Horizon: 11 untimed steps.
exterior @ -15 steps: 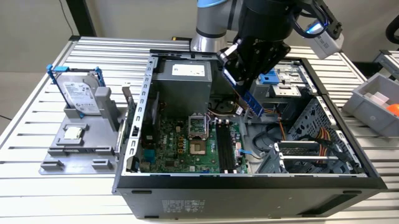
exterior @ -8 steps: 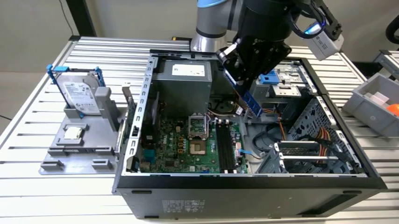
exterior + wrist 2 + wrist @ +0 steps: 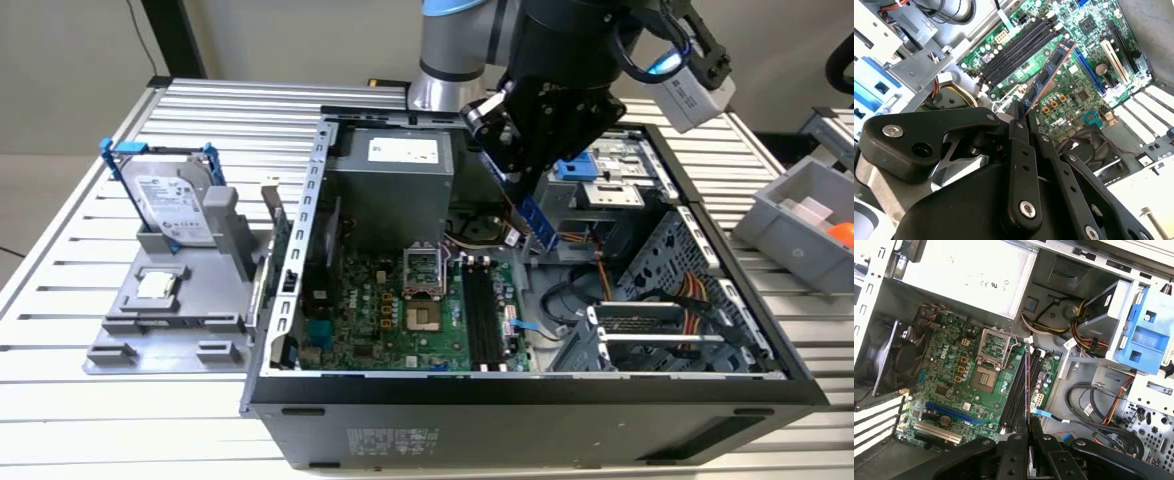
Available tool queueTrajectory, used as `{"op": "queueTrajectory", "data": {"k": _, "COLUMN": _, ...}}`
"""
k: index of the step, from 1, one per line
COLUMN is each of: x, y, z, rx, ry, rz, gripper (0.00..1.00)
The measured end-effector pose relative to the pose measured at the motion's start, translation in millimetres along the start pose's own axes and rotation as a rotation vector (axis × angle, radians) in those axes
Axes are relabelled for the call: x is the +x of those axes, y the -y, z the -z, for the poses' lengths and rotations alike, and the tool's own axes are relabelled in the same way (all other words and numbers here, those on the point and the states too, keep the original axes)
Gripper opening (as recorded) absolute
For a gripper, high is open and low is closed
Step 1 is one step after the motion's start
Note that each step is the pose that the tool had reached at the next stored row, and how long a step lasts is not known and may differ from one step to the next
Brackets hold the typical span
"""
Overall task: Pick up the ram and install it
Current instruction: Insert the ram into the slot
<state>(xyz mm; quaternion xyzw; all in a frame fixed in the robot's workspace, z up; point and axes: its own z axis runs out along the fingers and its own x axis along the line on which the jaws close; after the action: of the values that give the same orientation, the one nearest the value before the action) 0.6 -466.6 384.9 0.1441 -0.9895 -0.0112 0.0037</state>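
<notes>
My gripper (image 3: 525, 195) hangs over the open computer case (image 3: 307, 300), shut on the ram (image 3: 534, 228), a thin bluish stick. The stick points down toward the motherboard (image 3: 380, 310), tilted and still above it. In the second wrist view the ram (image 3: 1047, 74) sticks out from between the black fingers (image 3: 1020, 130), its far end over the board beside the long black memory slots (image 3: 1019, 50). In the first wrist view the ram (image 3: 1027, 385) shows edge-on, roughly in line with the slots (image 3: 1015, 390). The slots (image 3: 483, 318) lie below.
Inside the case are a grey power supply (image 3: 394, 185), the processor socket (image 3: 420, 270), cables (image 3: 667, 295) and a blue drive bay (image 3: 1146, 335). On the exterior view's left a grey holder (image 3: 180, 320) carries a hard drive (image 3: 174, 200) and a chip (image 3: 156, 287). A grey bin (image 3: 801, 225) stands right.
</notes>
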Motion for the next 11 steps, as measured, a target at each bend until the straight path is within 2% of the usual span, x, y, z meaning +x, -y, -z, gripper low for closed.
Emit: {"op": "queueTrajectory", "data": {"k": 11, "x": 0.0, "y": 0.0, "z": -0.3, "rx": -0.0004, "ry": 0.0023, "rz": -0.093, "gripper": 0.00}}
